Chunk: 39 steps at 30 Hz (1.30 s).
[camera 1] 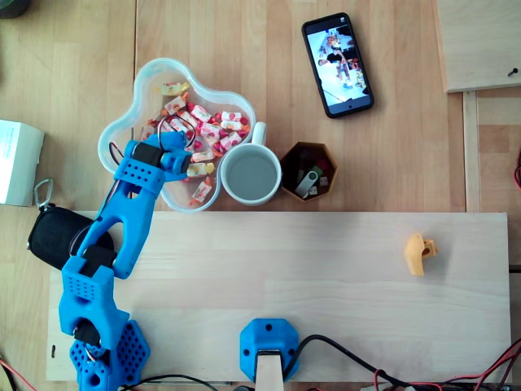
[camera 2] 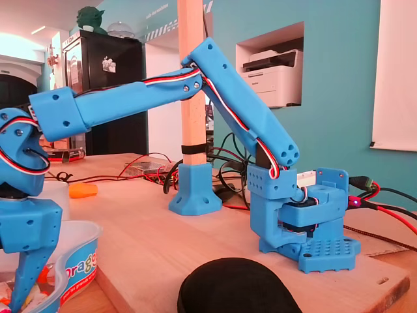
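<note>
Candies [camera 1: 213, 129] lie in the clear bowl [camera 1: 155, 77] on the bench [camera 1: 391, 163]. In the overhead view the tool [camera 1: 192, 167] dips into them, and most of the pile sits at one o'clock from it. A mug [camera 1: 251, 173] stands at three o'clock. I cannot tell how wide the tool is.

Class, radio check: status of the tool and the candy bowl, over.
Tool down in candy bowl, jaws unclear. Wrapped candies loose inside. White mug close at bowl's right.
</note>
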Available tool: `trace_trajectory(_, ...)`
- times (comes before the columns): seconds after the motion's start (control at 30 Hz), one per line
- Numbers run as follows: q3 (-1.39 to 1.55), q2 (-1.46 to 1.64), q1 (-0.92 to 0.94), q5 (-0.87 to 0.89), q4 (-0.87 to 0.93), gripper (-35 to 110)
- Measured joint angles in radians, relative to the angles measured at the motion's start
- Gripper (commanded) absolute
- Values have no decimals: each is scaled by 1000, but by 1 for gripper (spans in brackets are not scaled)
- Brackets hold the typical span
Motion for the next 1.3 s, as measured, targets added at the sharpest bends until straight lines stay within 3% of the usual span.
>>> trace_trajectory(0.47, -6, 0, 0, 0, 0, 11)
trace_trajectory(0.7, -6, 0, 0, -2, 0, -5)
trace_trajectory(1.3, -43, 0, -2, -3, 3, -3)
